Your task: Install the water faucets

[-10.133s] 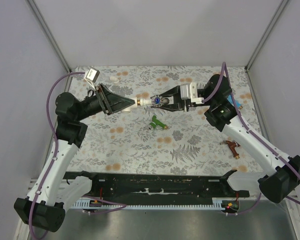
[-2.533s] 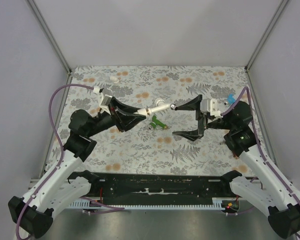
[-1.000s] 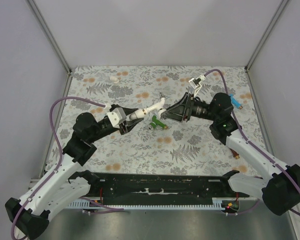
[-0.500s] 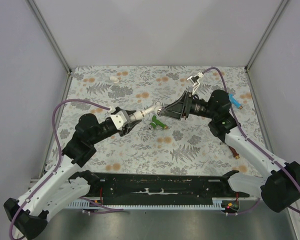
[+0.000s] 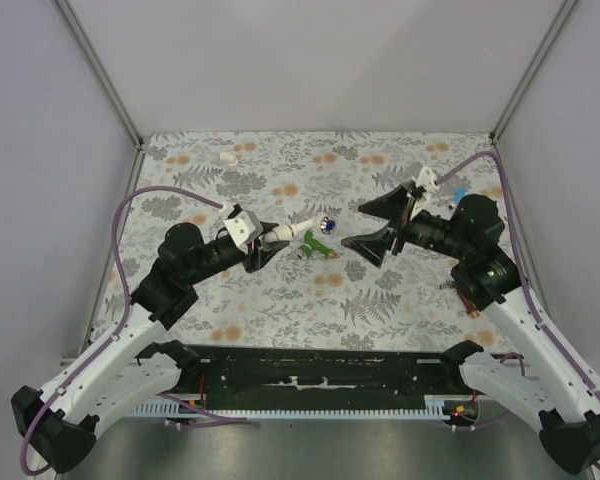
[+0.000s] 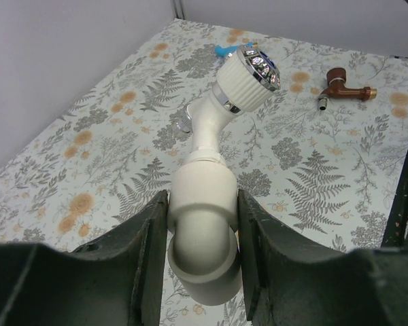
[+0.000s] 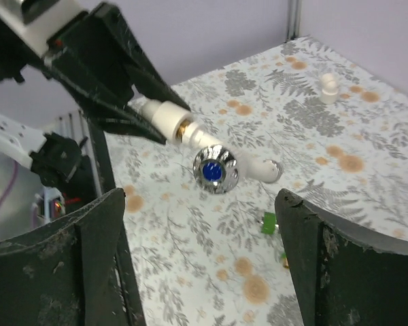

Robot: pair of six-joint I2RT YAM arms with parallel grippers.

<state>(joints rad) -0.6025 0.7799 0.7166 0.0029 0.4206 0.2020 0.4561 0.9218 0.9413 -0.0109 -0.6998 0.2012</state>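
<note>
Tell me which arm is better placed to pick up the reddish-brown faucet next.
Probably right: the right gripper is open and empty, nearer the reddish-brown faucet; the left gripper holds the white fitting.

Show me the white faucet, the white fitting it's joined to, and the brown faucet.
white faucet [image 6: 214, 122], left wrist view, on its neck below the knob.
white fitting [image 6: 202, 197], left wrist view, on its rounded body.
brown faucet [image 6: 345, 88], left wrist view, on its body.
</note>
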